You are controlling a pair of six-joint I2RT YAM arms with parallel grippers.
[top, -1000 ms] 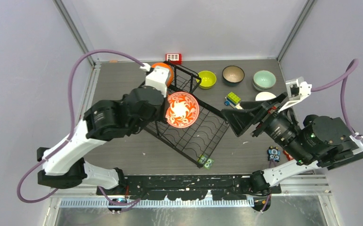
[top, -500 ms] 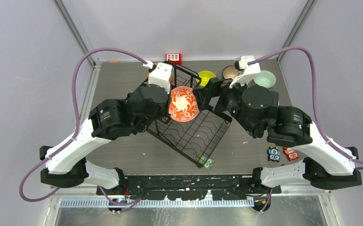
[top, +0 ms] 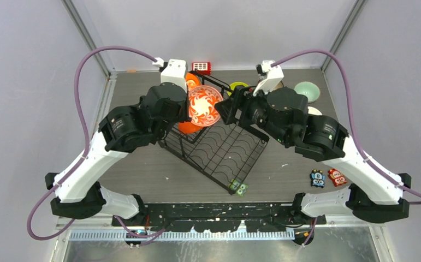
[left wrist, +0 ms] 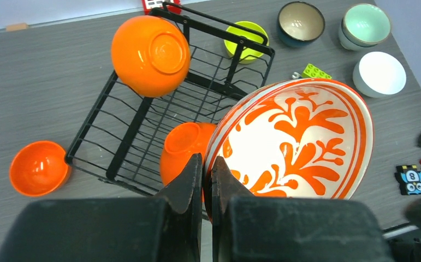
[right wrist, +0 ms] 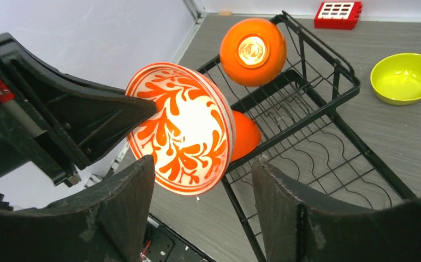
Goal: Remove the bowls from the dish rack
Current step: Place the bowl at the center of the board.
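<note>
Left gripper (left wrist: 207, 164) has raised the clamped floral bowl (left wrist: 301, 142); right gripper (right wrist: 201, 164), jaws apart, now seemingly brackets it.

A bowl (top: 203, 106) hangs over the dish rack (top: 227, 153) between left gripper (left wrist: 207, 164) and right gripper (right wrist: 200, 166), another bowl (left wrist: 183, 144) seemingly inside.

Glossy bowls, matt grey tabletop

The floral bowl (left wrist: 301, 142) looks glazed ceramic, smooth w/ a bright sheen. The orange bowls (left wrist: 150, 54) are equally glossy, one catching a hot light spot. The dish rack (left wrist: 137, 117) is thin black coated wire, semi-gloss. The table (left wrist: 39, 76) has a grey wood-grain finish, matt. The lime bowl (right wrist: 404, 76) & white bowl (left wrist: 380, 73) are smooth, shiny. The left gripper (left wrist: 207, 161) & right gripper (right wrist: 203, 162) are matt black plastic, approx. fine-grained. The red block (right wrist: 337, 13) is plastic.
</note>
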